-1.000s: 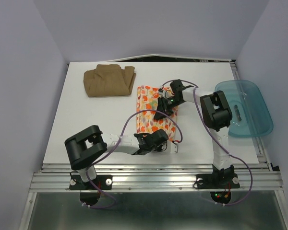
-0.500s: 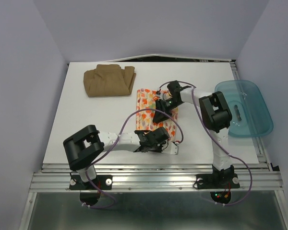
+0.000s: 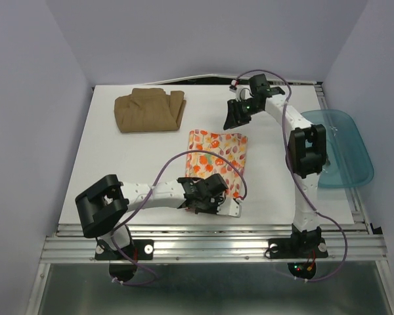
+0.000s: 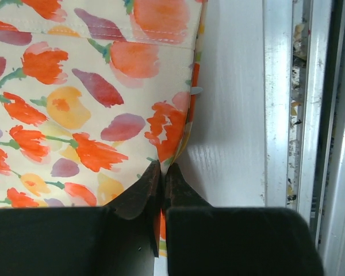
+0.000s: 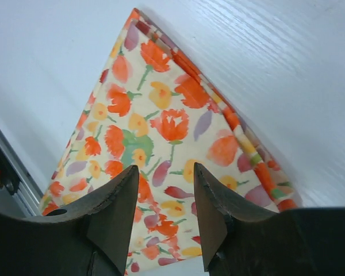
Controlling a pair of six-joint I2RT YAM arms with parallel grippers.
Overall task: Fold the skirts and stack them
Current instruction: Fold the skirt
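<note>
Two skirts are on the counter (image 3: 118, 170). The printed skirt (image 3: 218, 152) lies right of centre, folded into a long panel that runs from mid-counter toward the near edge. The tan skirt (image 3: 149, 110) sits folded at the far left, well apart from it. The two are not yet stacked.

Risks, as judged:
- The hold on the printed skirt is at one near corner only. A lift or drag from there would likely let the far end trail and the fold open or skew.
- The wrist view does not show how many layers are caught. If only the top one is, the panel could peel apart.
- That corner lies close to the metal rail (image 4: 279, 115) at the counter's front, so a pull toward the bases could take cloth over the edge.
- The left arm's purple cable (image 3: 177, 159) loops over the print and could snag or ruffle it when the arm swings.

Left gripper (image 4: 162, 175): jaws pressed together on the near hem of the printed skirt, with orange cloth showing in the slit between them.

Right gripper (image 5: 164, 175): jaws apart with nothing between them. It is raised above the counter just past the skirt's far edge, and the print shows below.

A teal tub (image 3: 345, 151) sits at the right edge and plays no part.
</note>
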